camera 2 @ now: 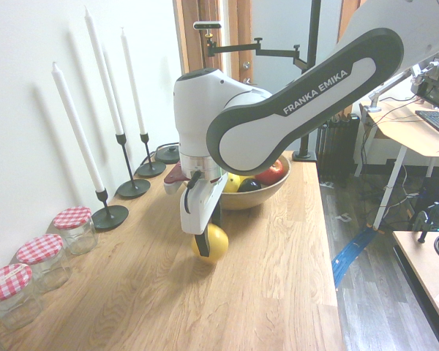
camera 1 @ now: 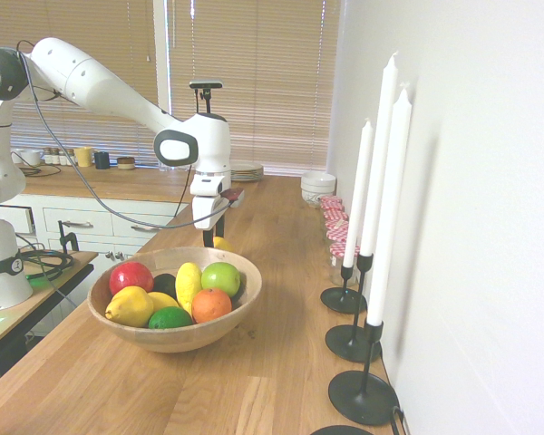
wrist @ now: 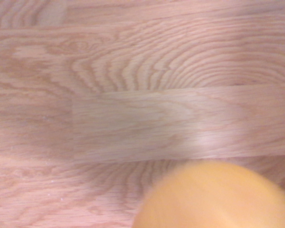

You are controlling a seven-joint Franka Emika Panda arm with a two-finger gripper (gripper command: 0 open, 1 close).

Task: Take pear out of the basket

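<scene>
Pear (camera 2: 218,246) at pincer (camera 2: 211,240), outside basket (camera 2: 253,197); can't tell if clamped. Orange (camera 1: 211,305) shows in 1st ext. view, not 2nd.

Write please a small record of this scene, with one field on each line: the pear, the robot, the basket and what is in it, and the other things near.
pear: golden-yellow, outside the basket, low at the countertop, between the fingers of the hand
hand: pointing down around the pear; whether it grips or releases, cannot tell
basket: round, light wood, on the countertop
basket contents: red fruit, green apple, orange, yellow fruits, green and dark fruits
near the wall: white candles in black holders, jars with red-checked lids
</scene>
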